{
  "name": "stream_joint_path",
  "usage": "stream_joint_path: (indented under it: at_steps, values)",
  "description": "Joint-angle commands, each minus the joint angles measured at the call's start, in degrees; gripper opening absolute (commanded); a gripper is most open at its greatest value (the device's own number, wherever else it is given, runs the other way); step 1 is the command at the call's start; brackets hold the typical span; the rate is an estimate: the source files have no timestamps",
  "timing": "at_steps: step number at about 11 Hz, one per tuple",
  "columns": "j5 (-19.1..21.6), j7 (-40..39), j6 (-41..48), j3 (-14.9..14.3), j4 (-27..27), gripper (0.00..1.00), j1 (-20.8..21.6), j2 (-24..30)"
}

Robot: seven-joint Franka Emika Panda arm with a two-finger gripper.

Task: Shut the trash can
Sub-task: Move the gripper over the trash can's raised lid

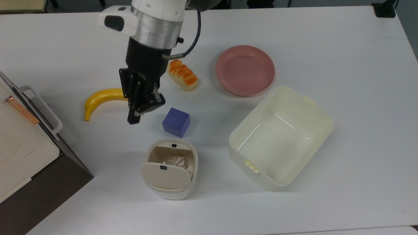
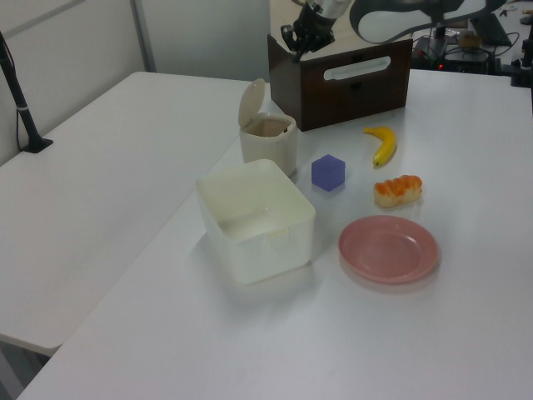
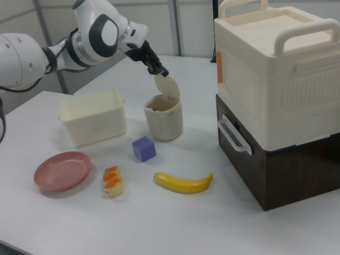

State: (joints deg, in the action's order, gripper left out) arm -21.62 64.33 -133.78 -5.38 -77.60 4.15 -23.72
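At lower centre of the top view, on a white table (image 1: 343, 42): the trash can (image 1: 169, 193), small, cream-white, rounded-square, standing upright. Beige lid (image 1: 166, 176) hinged up and open, dark latch button on it, crumpled scrap of paper visible inside. In the right view, the same trash can (image 3: 163, 121) at mid-frame with lid (image 3: 168, 86) raised nearly upright; in the left view (image 2: 268, 146), just behind a large pale-yellow tub (image 2: 254, 221).

Above and to the left of the bin in the top view, the black gripper (image 1: 132, 119) on a white and silver arm, pointing down-frame, fingers pressed together with nothing between them, apart from the bin. In the right view, gripper (image 3: 162, 71) just beside the lid's top edge; contact impossible to tell.

Around it in the top view: a purple cube (image 1: 176, 122) just above the bin, a banana (image 1: 101, 97) partly behind the gripper, a toy bread roll (image 1: 183, 75), a pink plate (image 1: 245, 70), the tub (image 1: 326, 121) at right.
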Motion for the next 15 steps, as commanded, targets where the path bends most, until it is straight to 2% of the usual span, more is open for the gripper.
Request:
stream_joint_path:
  at_steps: [1, 2, 4, 5, 6, 9, 13, 15]
  values:
    - [-0.35, 8.34, -1.23, -0.78, 11.03, 0.0, 0.59, -8.69]
    - [-0.35, 9.66, -1.31, -0.78, 13.41, 0.0, 1.11, -11.06]
    - [-0.44, 12.03, -2.01, -1.04, 21.57, 0.0, 2.69, -15.89]
    - [-0.7, 12.57, -3.23, -1.21, 23.53, 0.0, 3.48, -16.7]
    - [-1.05, 12.92, -6.55, -1.3, 23.63, 0.0, 3.75, -16.62]
    - [-1.14, 13.63, -8.95, -3.06, 23.72, 0.0, 4.46, -17.23]
    - [-2.02, 13.11, -8.96, -2.97, 21.8, 0.0, 4.37, -18.47]
    - [-2.11, 9.86, -8.43, -2.71, 20.56, 0.0, 4.2, -18.38]
